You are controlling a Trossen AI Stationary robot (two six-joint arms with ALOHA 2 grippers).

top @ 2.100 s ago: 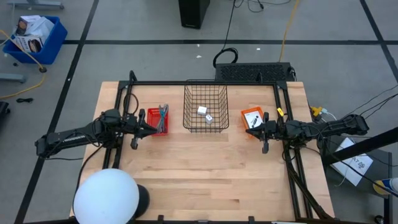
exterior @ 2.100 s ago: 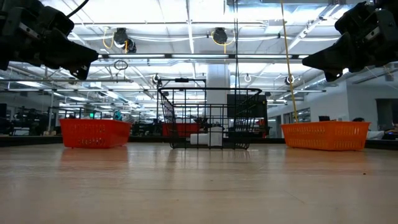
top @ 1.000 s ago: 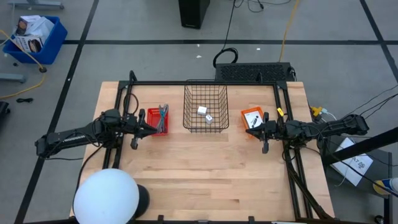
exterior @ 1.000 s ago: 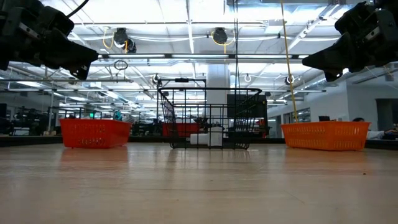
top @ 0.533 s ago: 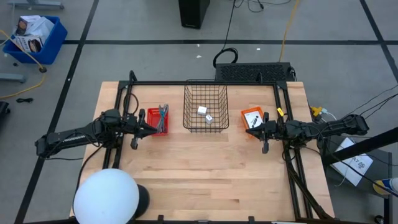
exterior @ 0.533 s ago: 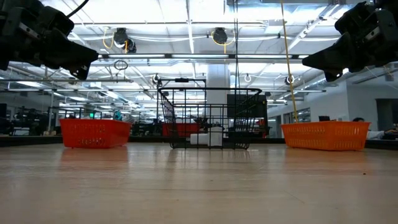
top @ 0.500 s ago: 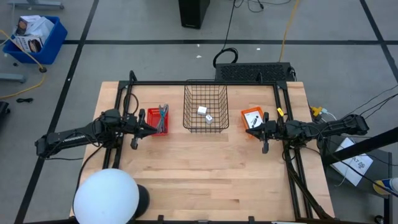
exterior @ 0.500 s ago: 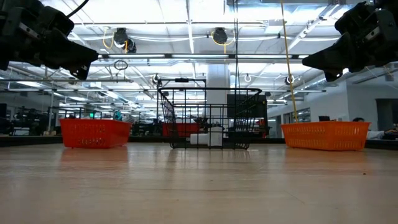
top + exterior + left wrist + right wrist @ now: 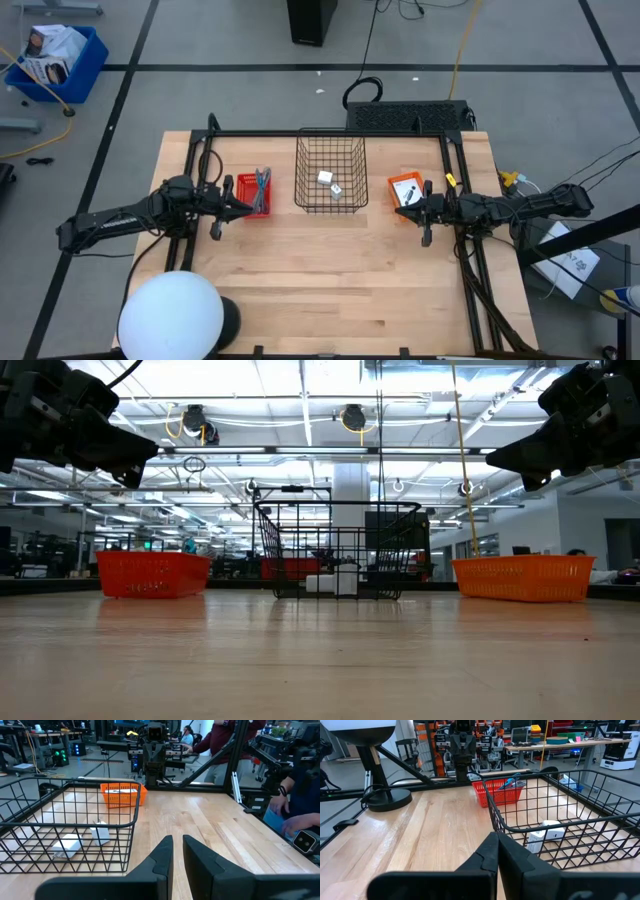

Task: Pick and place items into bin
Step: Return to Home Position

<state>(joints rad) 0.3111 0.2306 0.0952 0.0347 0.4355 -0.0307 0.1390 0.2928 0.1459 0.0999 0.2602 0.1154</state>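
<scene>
A black wire bin (image 9: 331,172) stands at the table's far middle with two tiny white blocks (image 9: 325,178) (image 9: 100,832) on its floor. To its left, a red basket (image 9: 254,194) holds the teal pen-like tool and grey strip (image 9: 263,181) (image 9: 512,781). An orange basket (image 9: 405,189) on the right holds white cards with dark print (image 9: 120,791). My left gripper (image 9: 243,203) (image 9: 177,847) hovers slightly open at the red basket's near side. My right gripper (image 9: 403,212) (image 9: 496,840) hovers shut beside the orange basket. Both hang above the table in the low view (image 9: 135,460) (image 9: 495,458).
A white dome lamp on a black base (image 9: 172,316) stands at the near left corner. Black frame rails (image 9: 330,133) run along the far and side edges. Bare wood (image 9: 330,270) spreads across the near half. People (image 9: 295,795) are beyond the table's side.
</scene>
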